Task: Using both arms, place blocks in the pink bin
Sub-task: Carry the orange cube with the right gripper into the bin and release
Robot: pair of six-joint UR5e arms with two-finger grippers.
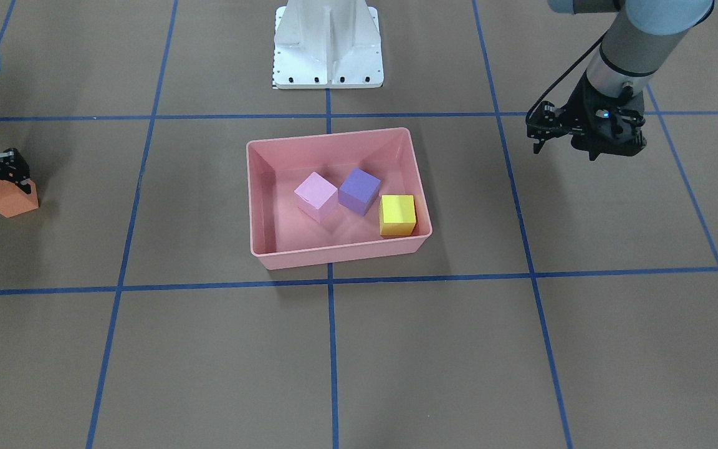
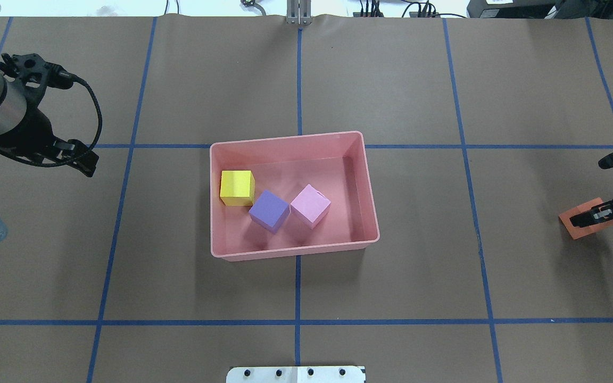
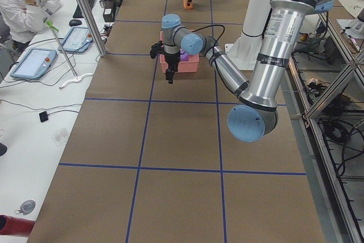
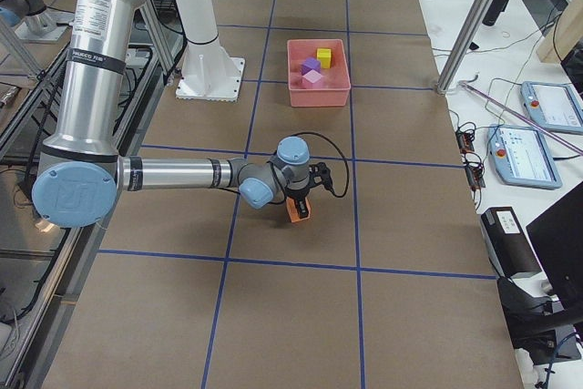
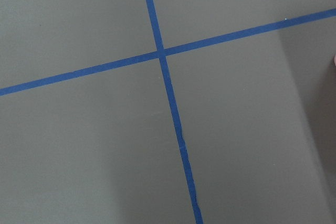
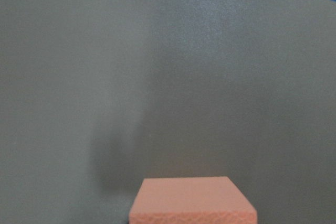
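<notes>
The pink bin [image 2: 285, 137] sits mid-table and also shows in the front view [image 1: 328, 134]. Inside it lie the yellow block [image 2: 237, 187], the purple block [image 2: 269, 210] and the light pink block [image 2: 311, 205]. The orange block [image 2: 575, 226] is far out on the robot's right, away from the bin. My right gripper [image 2: 593, 215] is down on it, fingers closed across it; the right wrist view shows its top face [image 6: 191, 200]. My left gripper [image 2: 75, 157] hangs empty above bare paper to the bin's left. Its jaws are open.
The white pedestal base [image 1: 328, 43] stands at the robot's side of the table. Blue tape lines [image 5: 168, 93] grid the brown paper. A side bench with tablets and a seated person [image 3: 23, 4] runs along the far edge.
</notes>
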